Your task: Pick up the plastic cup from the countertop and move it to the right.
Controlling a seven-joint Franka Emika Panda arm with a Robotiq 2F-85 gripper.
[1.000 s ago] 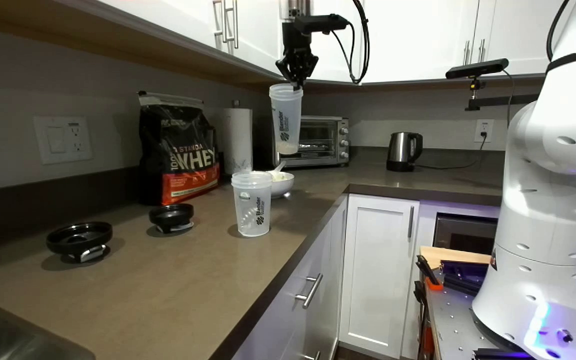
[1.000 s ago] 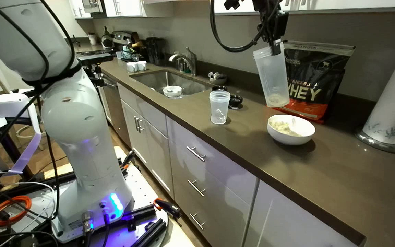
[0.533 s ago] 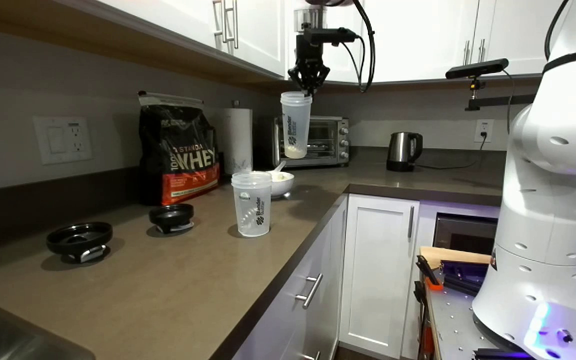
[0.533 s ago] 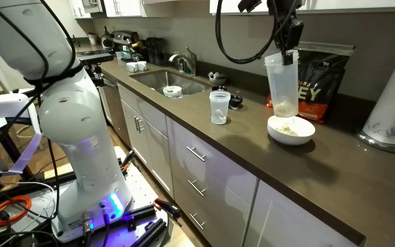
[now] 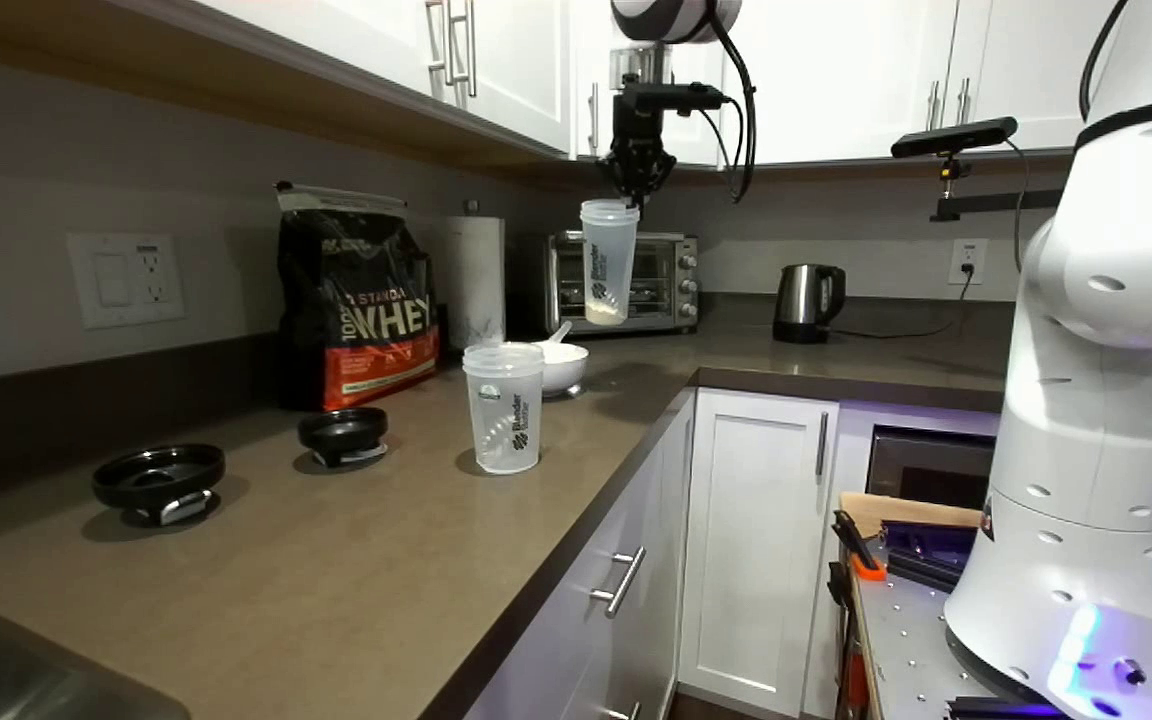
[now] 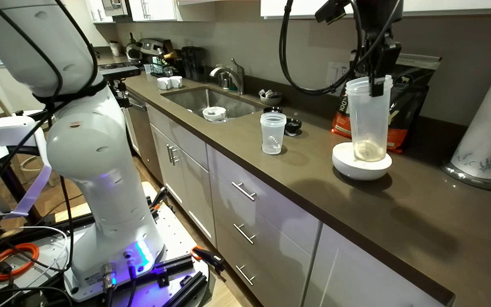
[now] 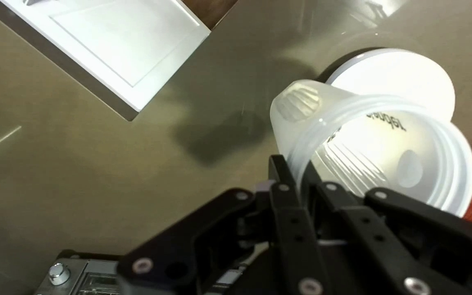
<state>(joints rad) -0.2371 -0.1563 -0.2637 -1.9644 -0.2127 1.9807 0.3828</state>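
Observation:
My gripper (image 5: 636,198) is shut on the rim of a tall translucent plastic cup (image 5: 609,265) and holds it in the air, slightly tilted. A little pale powder lies in its bottom. In an exterior view the cup (image 6: 370,123) overlaps the white bowl (image 6: 358,169). In the wrist view one fingertip of the gripper (image 7: 295,174) is inside the cup (image 7: 305,106) and one outside. The bowl (image 7: 400,73) lies below, partly hidden by the cup. A second, similar cup (image 5: 504,410) stands upright on the brown-grey countertop (image 5: 336,560).
Two black lids (image 5: 158,478) lie on the counter. A whey bag (image 5: 376,310), a paper towel roll (image 5: 476,280) and a toaster oven (image 5: 676,285) stand along the wall. A kettle (image 5: 804,305) stands farther back. White upper cabinets (image 5: 506,60) hang close to the arm. A sink (image 6: 186,96) is in the counter.
The gripper and its held cup have moved down and to the right in both exterior views. The cup now overlaps the bowl in an exterior view. The second cup has not moved.

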